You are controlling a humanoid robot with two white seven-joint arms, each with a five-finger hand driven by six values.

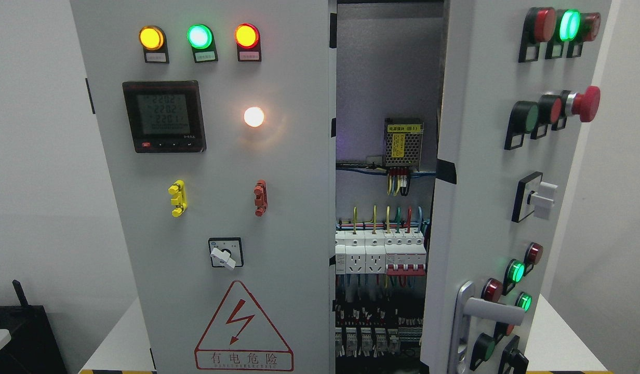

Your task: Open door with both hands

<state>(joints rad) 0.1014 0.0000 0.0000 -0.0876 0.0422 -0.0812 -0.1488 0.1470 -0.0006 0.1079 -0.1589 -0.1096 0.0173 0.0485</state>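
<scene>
Right door [481, 208] stands swung partly outward, exposing breakers [380, 254] inside; left door [211, 208] remains closed. Handle [489, 311] sits low on the right door. Neither robot hand is in view; state cannot be told.

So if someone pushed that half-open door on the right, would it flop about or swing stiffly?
Probably swings as one rigid slab: the right door looks like flat sheet metal. It likely feels heavy, since buttons, lamps and a lever handle are mounted on it. The protruding red mushroom button could get bumped.
</scene>
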